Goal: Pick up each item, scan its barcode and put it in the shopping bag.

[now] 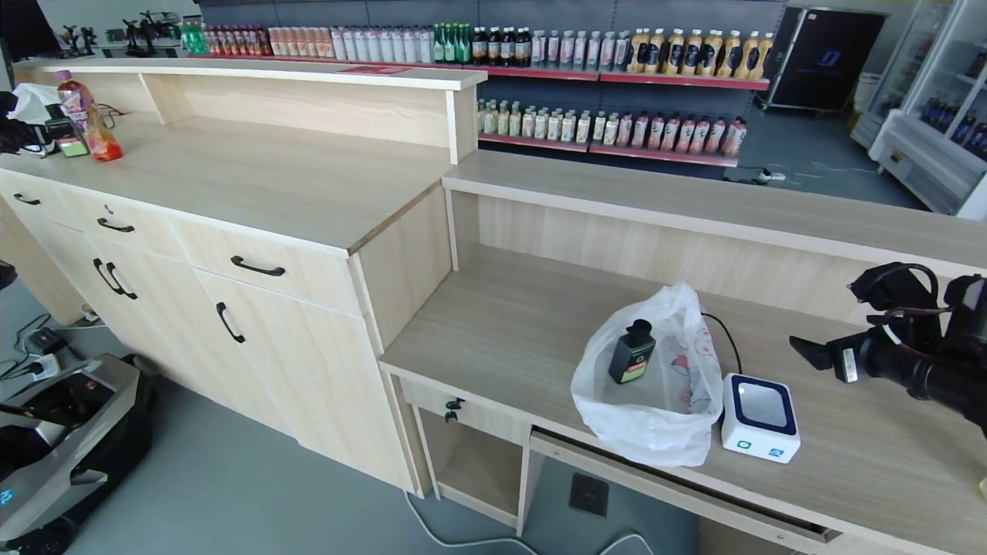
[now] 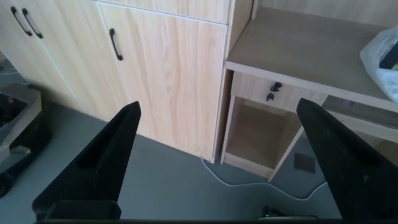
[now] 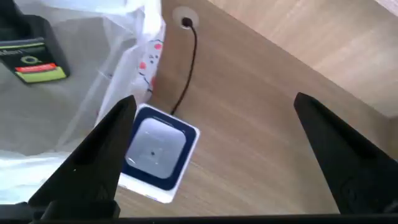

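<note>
A white plastic shopping bag stands open on the low wooden counter. Inside it sits a dark green bottle with a black cap and a red-green label. Just right of the bag is the white scanner box with a dark-framed window, its black cable running back. My right gripper hovers above the counter to the right of the scanner, open and holding nothing. In the right wrist view the right gripper frames bare counter and part of the scanner, with the bag and the bottle off to the left. My left gripper hangs open over the grey floor before the cabinets.
On the higher counter at the far left stand a pink drink bottle, an orange packet and a small green box. Cabinet doors with black handles face the floor. Shelves of bottles line the back wall.
</note>
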Robot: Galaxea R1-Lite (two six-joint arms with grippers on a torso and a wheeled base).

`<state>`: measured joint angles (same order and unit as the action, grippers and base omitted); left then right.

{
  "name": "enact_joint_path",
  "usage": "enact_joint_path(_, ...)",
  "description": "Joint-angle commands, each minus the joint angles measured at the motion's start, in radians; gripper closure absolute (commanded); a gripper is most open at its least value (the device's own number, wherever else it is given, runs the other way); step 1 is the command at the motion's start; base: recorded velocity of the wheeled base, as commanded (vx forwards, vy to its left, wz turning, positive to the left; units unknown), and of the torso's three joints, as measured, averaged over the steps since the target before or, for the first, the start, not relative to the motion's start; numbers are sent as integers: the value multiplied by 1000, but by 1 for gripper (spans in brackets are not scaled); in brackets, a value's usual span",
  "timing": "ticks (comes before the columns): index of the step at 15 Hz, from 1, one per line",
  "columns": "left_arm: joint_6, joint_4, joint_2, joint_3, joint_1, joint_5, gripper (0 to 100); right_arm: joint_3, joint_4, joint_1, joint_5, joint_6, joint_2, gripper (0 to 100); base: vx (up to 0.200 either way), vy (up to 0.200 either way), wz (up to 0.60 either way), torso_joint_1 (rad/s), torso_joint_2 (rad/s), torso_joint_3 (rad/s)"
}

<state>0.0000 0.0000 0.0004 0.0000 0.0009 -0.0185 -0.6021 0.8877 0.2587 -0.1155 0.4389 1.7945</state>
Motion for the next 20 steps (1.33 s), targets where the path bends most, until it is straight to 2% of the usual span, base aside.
enact_joint_path(1, 0, 0, 0, 0, 1, 0, 0, 56, -125, 182, 116, 17, -193, 0, 0, 0, -600, 2, 2, -2)
enact_joint_path(2, 0, 0, 1, 0, 1, 0, 0, 61, -162, 214, 157, 15, -201, 0, 0, 0, -600, 2, 7, 2)
enact_joint_path(3, 0, 0, 0, 0, 1, 0, 0, 61, -251, 284, 181, 15, -199, 0, 0, 0, -600, -2, -2, 2)
enact_joint_path(5, 0, 0, 1, 0, 1, 0, 0, 85, -263, 341, 183, 15, -149, 0, 0, 0, -600, -2, 2, 2)
enact_joint_path(7, 0, 0, 1, 0, 1, 0, 0, 85, -156, 361, 185, 14, -40, 0, 0, 0, -600, 0, 5, 0)
enact_joint_path(8, -2, 0, 1, 0, 1, 0, 0, 79, 31, 369, 175, -5, 89, 0, 0, 0, 0, 0, 0, 0)
enact_joint_path(9, 0, 0, 1, 0, 1, 0, 0, 68, 136, 386, 139, -22, 172, 0, 0, 0, 0, 0, 0, 0)
enact_joint_path(11, 0, 0, 1, 0, 1, 0, 0, 28, 220, 435, -122, -37, 289, 0, 0, 0, 0, 0, 0, 0)
enact_joint_path(12, 0, 0, 1, 0, 1, 0, 0, -5, 215, 465, -302, -23, 347, 0, 0, 0, 0, 0, 0, 0)
enact_joint_path(16, -2, 0, 1, 0, 1, 0, 0, -91, 162, 456, -320, -12, 433, 0, 0, 0, 0, 0, 0, 0)
enact_joint_path(20, 0, 0, 1, 0, 1, 0, 0, -202, 166, 372, -326, -105, 513, 0, 0, 0, 0, 0, 0, 0)
